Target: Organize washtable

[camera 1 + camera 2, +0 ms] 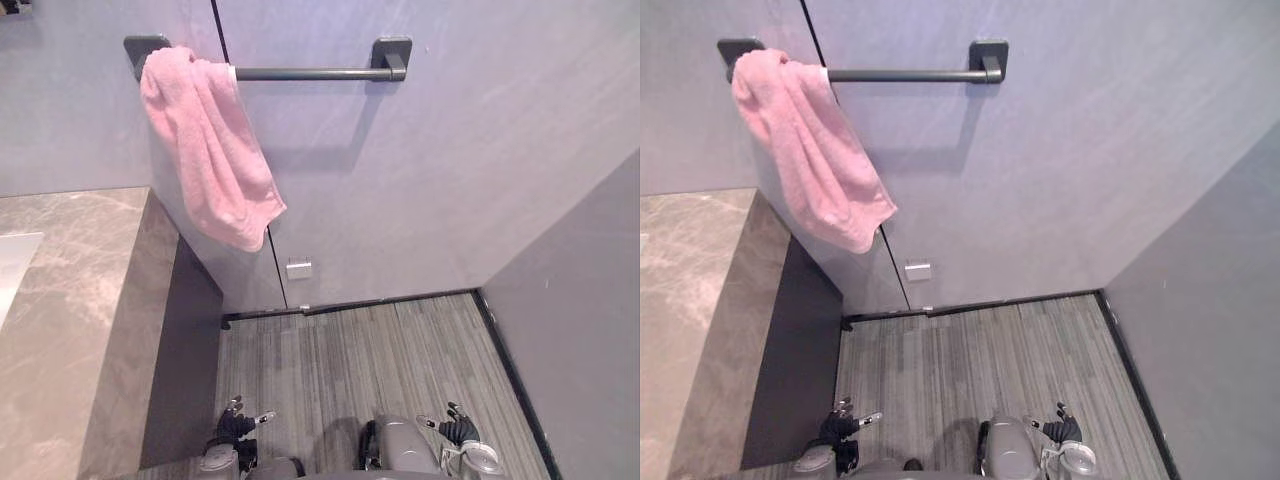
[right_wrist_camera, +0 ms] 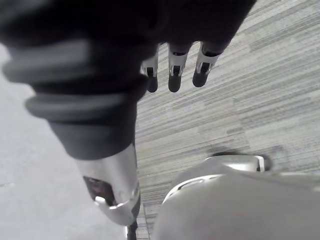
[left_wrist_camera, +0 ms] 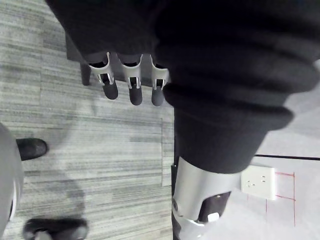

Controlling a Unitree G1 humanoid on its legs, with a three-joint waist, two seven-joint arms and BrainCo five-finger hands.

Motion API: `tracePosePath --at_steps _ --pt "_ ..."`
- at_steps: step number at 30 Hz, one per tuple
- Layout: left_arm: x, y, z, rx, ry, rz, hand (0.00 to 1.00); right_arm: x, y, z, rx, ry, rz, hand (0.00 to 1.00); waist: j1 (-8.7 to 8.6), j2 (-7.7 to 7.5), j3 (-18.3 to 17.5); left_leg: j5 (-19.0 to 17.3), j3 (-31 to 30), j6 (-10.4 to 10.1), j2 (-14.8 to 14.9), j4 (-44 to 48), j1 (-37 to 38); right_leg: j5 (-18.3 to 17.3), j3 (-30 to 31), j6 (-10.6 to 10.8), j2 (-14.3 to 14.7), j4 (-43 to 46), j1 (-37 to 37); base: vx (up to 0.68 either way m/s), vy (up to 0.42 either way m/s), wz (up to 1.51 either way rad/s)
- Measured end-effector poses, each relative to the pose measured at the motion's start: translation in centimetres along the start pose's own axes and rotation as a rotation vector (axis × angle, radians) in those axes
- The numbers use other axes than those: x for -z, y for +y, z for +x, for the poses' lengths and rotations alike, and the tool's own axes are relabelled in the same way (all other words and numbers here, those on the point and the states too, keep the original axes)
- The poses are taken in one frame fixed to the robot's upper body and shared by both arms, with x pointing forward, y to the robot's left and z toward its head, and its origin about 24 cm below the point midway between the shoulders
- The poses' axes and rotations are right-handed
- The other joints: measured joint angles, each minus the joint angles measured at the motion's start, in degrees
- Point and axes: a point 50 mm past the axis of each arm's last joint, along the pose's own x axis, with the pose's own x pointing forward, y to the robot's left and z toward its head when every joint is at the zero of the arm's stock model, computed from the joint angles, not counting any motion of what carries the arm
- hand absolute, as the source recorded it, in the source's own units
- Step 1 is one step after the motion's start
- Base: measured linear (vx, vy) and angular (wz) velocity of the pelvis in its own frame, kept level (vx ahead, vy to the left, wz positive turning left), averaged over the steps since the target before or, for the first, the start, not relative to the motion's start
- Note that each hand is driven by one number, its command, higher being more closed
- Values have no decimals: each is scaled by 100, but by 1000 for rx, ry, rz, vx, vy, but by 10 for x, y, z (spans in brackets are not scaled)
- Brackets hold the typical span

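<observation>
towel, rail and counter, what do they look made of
Towel: pink terry cloth, going by its fuzzy nap and soft folds. Rail: probably metal with a dark matte coat; it is straight and thin, with no shine. Counter: grey-brown stone or a stone-look slab, smooth, with pale veins.

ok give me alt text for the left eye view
A pink towel hangs bunched over the left end of a dark towel bar on a grey wall, with a marble counter at lower left. Below, over striped grey floor, the left hand and right hand hang open, holding nothing.
</observation>
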Motion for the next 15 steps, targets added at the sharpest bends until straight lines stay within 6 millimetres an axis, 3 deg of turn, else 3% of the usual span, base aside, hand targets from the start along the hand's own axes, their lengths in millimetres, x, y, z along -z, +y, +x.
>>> tracePosePath --at_steps 1,2,5,7,8,10,13,14,15 --pt "2 -1 -1 3 7 -2 0 3 -1 -1 1 9 -7 0 -19 -61 -27 -85 -92 -135 10 -12 53 360 28 -213 13 -4 64 360 -185 31" --pt "6 -9 -2 19 21 -15 0 5 -7 -1 13 17 -15 0 22 175 -70 -100 -172 -226 210 -15 102 169 -26 -275 152 159 59 274 -157 15" --pt "7 -14 -2 26 29 -43 0 9 -12 -2 37 31 20 0 -69 322 -68 67 -220 -506 373 381 0 -120 -317 -407 183 103 287 357 -235 37" --pt "5 -15 -2 31 21 -72 0 16 -12 -5 41 47 42 0 -89 301 -58 82 -255 -633 597 1319 -335 -149 -492 -447 229 -238 734 287 -211 50" --pt "1 -17 -2 31 4 -87 0 20 -13 -7 47 49 60 0 -30 301 -59 73 -107 -753 847 2174 -578 -144 -579 -475 296 -504 1126 239 -171 25" --pt "0 -21 -2 37 -6 -103 0 20 -14 -8 53 40 70 0 42 290 -87 26 181 -696 1065 2660 -770 -130 -601 -512 371 -770 1471 206 -84 3" --pt "-1 -22 -2 42 -10 -106 0 14 -12 -6 48 24 80 0 36 287 -101 -28 210 -630 948 1842 -971 -111 -487 -489 290 -929 1717 139 56 -20" --pt "-2 -22 -2 41 -12 -104 0 14 -12 -6 48 25 81 0 43 283 -99 18 -13 -626 787 1130 -1023 -88 -383 -442 230 -942 1719 98 143 -34" --pt "-1 -22 -2 41 -9 -103 0 15 -13 -6 50 25 82 0 33 318 -119 272 -228 -610 662 559 -1046 -70 -309 -343 228 -969 1708 97 165 -34"
